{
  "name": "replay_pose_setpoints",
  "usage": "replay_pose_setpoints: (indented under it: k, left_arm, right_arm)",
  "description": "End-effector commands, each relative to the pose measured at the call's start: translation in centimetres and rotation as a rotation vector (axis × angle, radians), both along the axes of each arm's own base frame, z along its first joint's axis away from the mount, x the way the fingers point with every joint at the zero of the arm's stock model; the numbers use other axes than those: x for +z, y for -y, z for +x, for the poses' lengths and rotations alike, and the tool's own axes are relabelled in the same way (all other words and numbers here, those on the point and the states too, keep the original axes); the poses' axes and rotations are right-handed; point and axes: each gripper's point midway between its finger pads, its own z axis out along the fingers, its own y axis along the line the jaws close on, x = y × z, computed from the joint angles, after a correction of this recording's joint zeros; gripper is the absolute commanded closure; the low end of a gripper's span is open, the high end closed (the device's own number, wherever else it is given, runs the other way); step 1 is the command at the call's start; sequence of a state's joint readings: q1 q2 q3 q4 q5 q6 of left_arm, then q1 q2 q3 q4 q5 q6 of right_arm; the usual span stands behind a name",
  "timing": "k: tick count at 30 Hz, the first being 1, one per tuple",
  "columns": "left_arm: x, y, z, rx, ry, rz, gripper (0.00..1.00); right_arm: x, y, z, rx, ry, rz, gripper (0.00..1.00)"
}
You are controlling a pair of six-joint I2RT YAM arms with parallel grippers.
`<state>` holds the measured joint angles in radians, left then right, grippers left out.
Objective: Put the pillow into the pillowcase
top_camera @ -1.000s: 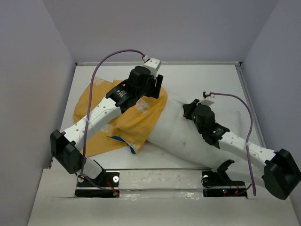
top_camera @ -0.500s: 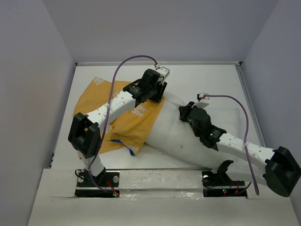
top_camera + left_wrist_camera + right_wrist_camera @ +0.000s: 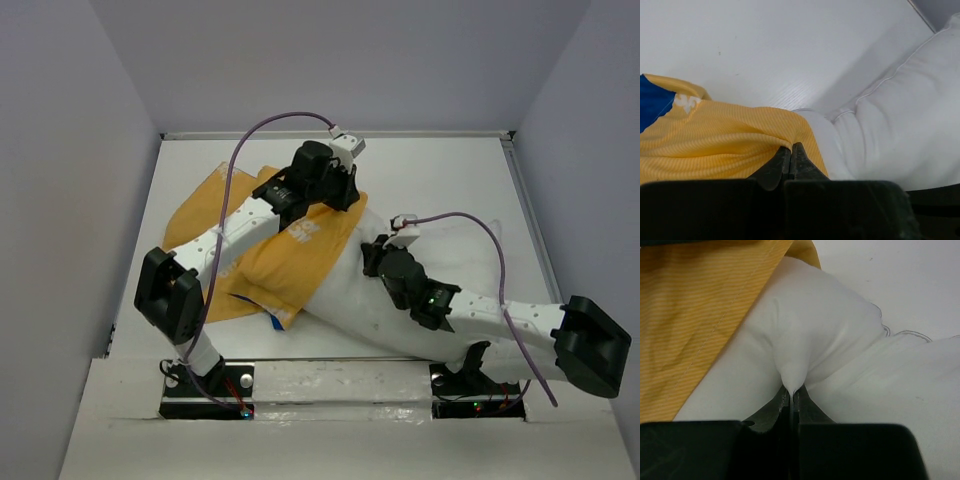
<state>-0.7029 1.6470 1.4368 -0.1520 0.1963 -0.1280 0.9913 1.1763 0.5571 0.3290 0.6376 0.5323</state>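
The mustard-yellow pillowcase (image 3: 270, 255) lies on the left half of the table, with a strip of its blue face (image 3: 278, 318) showing at the near edge. The white pillow (image 3: 470, 260) lies slanted to its right, its left end under the case's edge. My left gripper (image 3: 345, 190) is at the far end of that edge. Up close, it (image 3: 791, 147) is shut on a fold of the pillowcase (image 3: 715, 140), right beside the pillow (image 3: 900, 125). My right gripper (image 3: 372, 255) rests on the pillow near the case. Its fingers (image 3: 791, 390) pinch a bunched peak of the pillow (image 3: 815, 330) next to the pillowcase (image 3: 690, 315).
The white table (image 3: 450, 170) is boxed in by grey walls on the left, back and right. A metal rail (image 3: 340, 375) with the arm bases runs along the near edge. Purple cables (image 3: 500, 250) arc above both arms.
My left gripper has gone from open to shut on the pillowcase's edge. The right arm has dragged its pinch of the pillow leftward, toward the case.
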Motion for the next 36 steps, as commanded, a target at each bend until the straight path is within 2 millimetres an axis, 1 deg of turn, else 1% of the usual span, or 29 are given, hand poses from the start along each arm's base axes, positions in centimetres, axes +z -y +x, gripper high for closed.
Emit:
replay_pose_setpoints:
  k: [1, 3, 4, 5, 6, 7, 9, 10, 11, 12, 13, 14, 15, 18, 20, 21, 23, 24, 25, 26, 27, 28, 30, 31, 32, 33, 34, 35, 36]
  left_arm:
    - [12.6, 6.3, -3.5, -0.296, 0.174, -0.37, 1.0]
    - [12.7, 6.9, -4.8, -0.346, 0.161, -0.382, 1.0]
    - [12.5, 6.9, -5.2, -0.354, 0.16, -0.383, 1.0]
    - [11.6, 6.6, -6.2, -0.363, 0.144, -0.374, 1.0]
    - [11.3, 6.4, -6.7, -0.367, 0.141, -0.384, 1.0]
    - [11.1, 6.2, -7.1, -0.371, 0.135, -0.391, 1.0]
    - [10.4, 5.3, -8.7, -0.388, 0.114, -0.421, 1.0]
    - [11.3, 5.4, -9.8, -0.425, 0.109, -0.474, 1.0]
    - [11.2, 5.2, -10.4, -0.443, 0.097, -0.492, 1.0]
    - [10.7, 5.0, -11.2, -0.461, 0.076, -0.502, 1.0]
    - [10.7, 4.9, -11.6, -0.477, 0.069, -0.511, 1.0]
    - [10.5, 5.0, -12.0, -0.488, 0.058, -0.513, 1.0]
    - [10.0, 5.0, -11.9, -0.483, 0.046, -0.506, 1.0]
    - [8.7, 5.3, -12.3, -0.505, 0.011, -0.495, 1.0]
    - [8.3, 5.7, -11.1, -0.46, -0.001, -0.474, 1.0]
    - [8.5, 5.8, -10.7, -0.447, 0.008, -0.47, 1.0]
    - [8.1, 5.6, -8.8, -0.344, 0.016, -0.42, 0.8]
    - [9.6, 5.4, -7.6, -0.276, 0.059, -0.402, 0.66]
    - [9.8, 4.6, -6.6, -0.208, 0.085, -0.375, 0.52]
    - [10.0, 3.2, -5.2, -0.102, 0.125, -0.345, 0.25]
    - [10.9, 1.5, -5.5, -0.048, 0.155, -0.353, 0.13]
    - [10.8, -1.0, -5.5, 0.056, 0.176, -0.346, 0.01]
    - [9.8, -3.7, -6.0, 0.15, 0.171, -0.334, 0.01]
    - [9.2, -5.8, -5.9, 0.248, 0.177, -0.329, 0.01]
    - [7.2, -7.9, -7.6, 0.296, 0.135, -0.348, 0.01]
    - [5.8, -9.7, -7.9, 0.367, 0.121, -0.351, 0.02]
    - [4.6, -11.0, -8.7, 0.406, 0.098, -0.36, 0.02]
    - [1.5, -13.0, -10.5, 0.459, 0.033, -0.378, 0.03]
    - [-0.3, -14.1, -11.2, 0.501, -0.002, -0.385, 0.05]
  right_arm:
    - [-0.4, -4.4, -1.6, 0.12, -0.03, 0.079, 1.0]
    - [1.7, -3.8, -0.2, 0.055, 0.019, 0.087, 1.0]
    - [2.8, -2.5, 1.3, 0.013, 0.038, 0.115, 1.0]
    - [3.4, -2.6, 1.7, 0.05, 0.041, 0.147, 1.0]
    - [5.1, -0.8, 3.7, 0.011, 0.077, 0.223, 1.0]
    - [5.5, -0.3, 4.5, 0.013, 0.086, 0.257, 1.0]
    - [6.3, -0.2, 5.2, 0.047, 0.092, 0.298, 1.0]
    - [7.5, 0.4, 6.3, 0.03, 0.132, 0.326, 1.0]
    - [8.3, -0.2, 6.1, 0.063, 0.144, 0.353, 1.0]
    - [10.0, 0.6, 7.2, 0.051, 0.163, 0.443, 1.0]
    - [10.1, 0.8, 7.4, 0.059, 0.147, 0.475, 1.0]
    - [11.6, 0.9, 7.6, 0.079, 0.175, 0.536, 1.0]
    - [12.4, 2.1, 8.5, 0.044, 0.157, 0.622, 1.0]
    - [14.3, 3.4, 9.3, 0.004, 0.164, 0.735, 1.0]
    - [14.6, 4.7, 10.2, -0.088, 0.173, 0.724, 1.0]
    - [13.5, 4.8, 10.9, -0.122, 0.153, 0.693, 1.0]
    - [11.4, 5.9, 12.1, -0.217, 0.127, 0.614, 1.0]
    - [10.4, 6.3, 12.2, -0.245, 0.112, 0.587, 1.0]
    - [9.4, 6.7, 12.2, -0.267, 0.101, 0.559, 1.0]
    - [9.4, 7.2, 11.9, -0.28, 0.108, 0.553, 1.0]
    - [9.3, 7.4, 11.7, -0.284, 0.11, 0.543, 1.0]
    - [9.3, 7.8, 11.6, -0.296, 0.109, 0.507, 1.0]
    - [10.8, 8.0, 12.2, -0.308, 0.133, 0.46, 1.0]
    - [11.4, 8.0, 12.5, -0.309, 0.144, 0.439, 1.0]
    - [11.2, 8.1, 13.2, -0.317, 0.132, 0.41, 1.0]
    - [12.6, 8.3, 13.9, -0.319, 0.144, 0.392, 1.0]
    - [13.1, 7.9, 14.2, -0.298, 0.146, 0.365, 1.0]
    - [12.7, 7.3, 14.9, -0.259, 0.126, 0.313, 0.85]
    - [13.0, 7.0, 15.1, -0.249, 0.104, 0.3, 0.75]
